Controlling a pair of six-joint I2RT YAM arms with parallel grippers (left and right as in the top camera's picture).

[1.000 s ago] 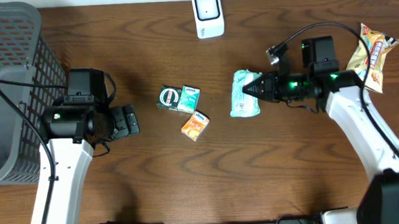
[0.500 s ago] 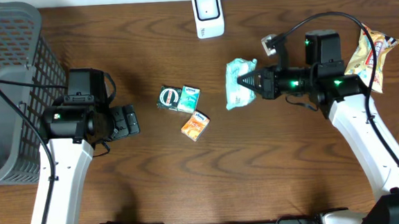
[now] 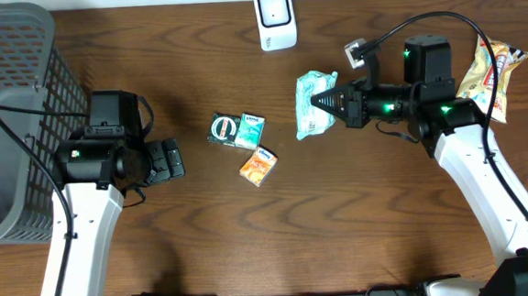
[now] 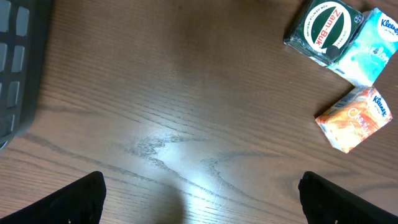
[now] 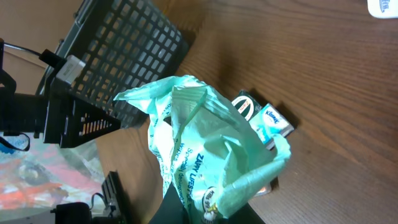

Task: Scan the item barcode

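Three small packs [image 3: 249, 130], one mint pouch [image 3: 308, 118] clamped in right gripper [image 3: 324, 106], left gripper [image 3: 177, 160] wide

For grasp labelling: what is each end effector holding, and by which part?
The right end effector is shut on the green packet, pinching it by its middle. The left end effector is open, holding nothing.
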